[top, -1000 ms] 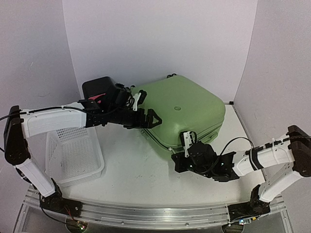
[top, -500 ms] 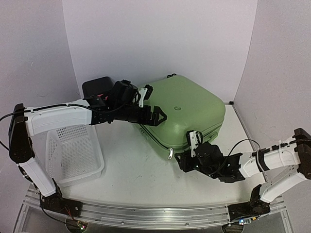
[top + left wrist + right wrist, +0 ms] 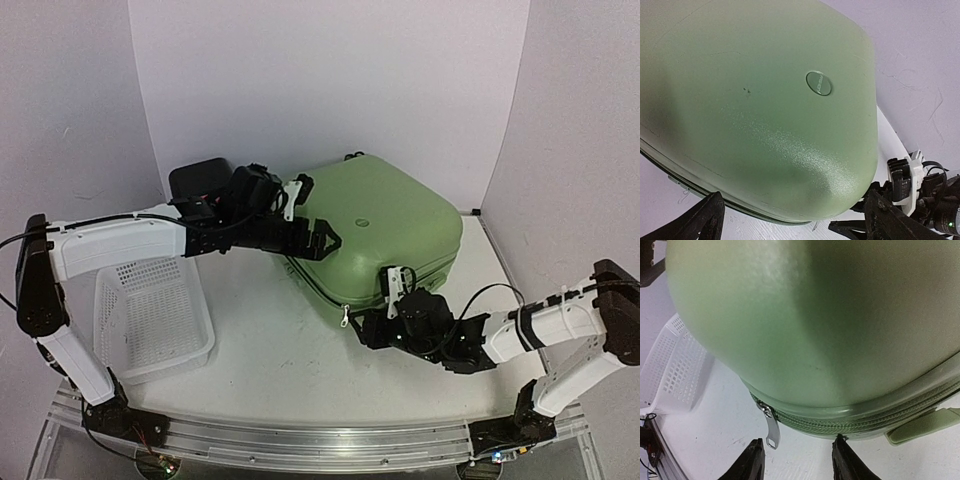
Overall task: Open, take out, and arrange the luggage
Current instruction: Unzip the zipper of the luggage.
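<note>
A light-green hard-shell suitcase [image 3: 390, 225] lies flat at the back of the white table [image 3: 280, 360], with a white perforated basket [image 3: 150, 320] to its left. The left gripper [image 3: 322, 243] hovers at the case's left edge, jaws spread wide around nothing. The right gripper [image 3: 799, 460] sits low at the front seam, jaws apart and empty, beside the dangling silver zipper pull [image 3: 771, 429].

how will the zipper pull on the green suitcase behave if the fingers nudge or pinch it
The zipper pull hangs freely from its slider, so it will probably swing aside when nudged. It looks like thin metal, so likely stiff but slippery between the right fingers. The suitcase looks bulky and rigid, so a light tug should hardly shift it.
</note>
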Robot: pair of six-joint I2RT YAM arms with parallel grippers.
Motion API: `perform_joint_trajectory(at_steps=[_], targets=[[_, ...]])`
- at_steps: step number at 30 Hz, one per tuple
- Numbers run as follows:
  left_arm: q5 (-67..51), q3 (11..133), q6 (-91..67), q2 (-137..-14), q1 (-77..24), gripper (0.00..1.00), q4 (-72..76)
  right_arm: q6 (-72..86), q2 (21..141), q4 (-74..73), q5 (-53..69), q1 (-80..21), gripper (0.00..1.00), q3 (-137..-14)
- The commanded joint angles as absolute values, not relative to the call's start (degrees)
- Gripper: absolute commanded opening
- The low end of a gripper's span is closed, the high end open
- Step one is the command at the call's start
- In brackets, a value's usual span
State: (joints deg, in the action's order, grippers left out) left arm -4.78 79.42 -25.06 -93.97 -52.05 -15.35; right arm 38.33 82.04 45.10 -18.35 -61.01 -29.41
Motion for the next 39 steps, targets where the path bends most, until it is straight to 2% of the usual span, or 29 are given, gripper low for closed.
perform_joint_trajectory(at_steps=[1,10,14,30,35,39], targets=[[-4.3,79.9,-23.7,-90.2,-51.8,0.99,-15.4,42.8,84.4,52.8,-16.0,-60.4,0.45,-30.2],[-2.0,79.1,-23.2,-89.2,-51.9,0.99,-17.2,45.7,78.0,55.6,-19.8,-60.9,0.44,-25.2],[-1.3,78.7,-23.5,-88.8,-51.9,0.99,-17.6,46.8,79.6,50.2,-20.9,-62.6,0.45,-28.6],[-0.9,77.2,-23.3,-86.6,-51.8,0.99,-18.5,51.4,88.1,62.4,-19.5,-63.0,0.44,-29.7],[-0.8,76.8,-23.1,-86.2,-51.8,0.99,-18.7,50.2,89.6,63.8,-19.4,-63.0,0.41,-31.3],[-0.5,76.5,-23.0,-85.9,-51.8,0.99,-18.8,50.3,91.1,64.8,-18.9,-63.1,0.34,-32.5]])
